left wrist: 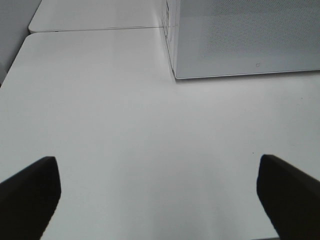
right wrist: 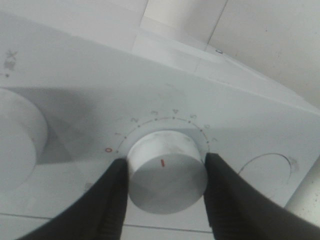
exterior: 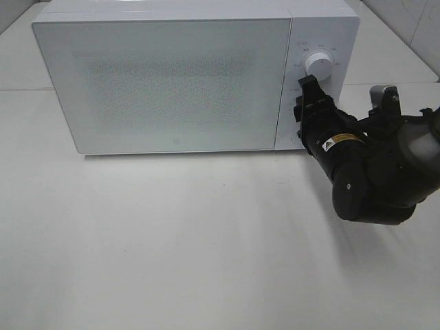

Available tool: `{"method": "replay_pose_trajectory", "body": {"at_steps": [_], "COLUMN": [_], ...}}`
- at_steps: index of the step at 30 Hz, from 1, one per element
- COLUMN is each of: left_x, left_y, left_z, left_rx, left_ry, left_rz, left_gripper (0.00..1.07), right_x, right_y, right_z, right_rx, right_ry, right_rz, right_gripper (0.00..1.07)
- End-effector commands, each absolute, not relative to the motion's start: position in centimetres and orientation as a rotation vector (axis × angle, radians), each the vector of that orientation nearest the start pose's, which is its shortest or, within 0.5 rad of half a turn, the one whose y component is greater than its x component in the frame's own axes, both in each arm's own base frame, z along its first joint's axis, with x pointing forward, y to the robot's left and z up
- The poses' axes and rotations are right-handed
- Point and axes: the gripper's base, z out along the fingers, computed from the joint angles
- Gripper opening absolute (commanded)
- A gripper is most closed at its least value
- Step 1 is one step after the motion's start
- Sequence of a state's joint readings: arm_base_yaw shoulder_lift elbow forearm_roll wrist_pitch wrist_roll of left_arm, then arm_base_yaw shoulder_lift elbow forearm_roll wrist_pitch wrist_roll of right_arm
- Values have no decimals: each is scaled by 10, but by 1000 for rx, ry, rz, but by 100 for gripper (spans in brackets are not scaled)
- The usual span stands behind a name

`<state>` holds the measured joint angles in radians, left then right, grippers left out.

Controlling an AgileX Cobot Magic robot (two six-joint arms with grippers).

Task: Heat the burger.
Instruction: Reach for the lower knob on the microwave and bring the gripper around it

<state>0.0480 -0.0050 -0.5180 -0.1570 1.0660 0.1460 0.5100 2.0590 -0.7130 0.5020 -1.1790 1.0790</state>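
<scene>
While the right gripper (right wrist: 166, 162) pinches the lower dial (right wrist: 167, 187) on the microwave (exterior: 206, 10), with one finger pressed against each side of it, the left gripper (left wrist: 160, 197) hangs wide open and empty over the surface (exterior: 172, 240) near the microwave's front corner. The door (exterior: 161, 82) is shut and frosted. The burger isn't visible in any view, so can't tell where it sits.
</scene>
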Motion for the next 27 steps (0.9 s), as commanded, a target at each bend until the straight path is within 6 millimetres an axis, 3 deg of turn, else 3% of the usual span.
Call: {"method": "replay_pose_trajectory", "body": {"at_steps": [1,27], "left_x": [-10,-10], "left_y": [-14,-14], "left_z": [282,282], "left_rx": [97,97], "left_ry": [2004,2004], "left_rz": [-77,-77], "left_gripper": [101,101], "right_x": [328,328], "right_y": [144,146], "right_z": [148,147], "right_rx": [870,925], "right_ry": [1199,1197], "right_rz": [1234,1311], "right_gripper": [4,8]}}
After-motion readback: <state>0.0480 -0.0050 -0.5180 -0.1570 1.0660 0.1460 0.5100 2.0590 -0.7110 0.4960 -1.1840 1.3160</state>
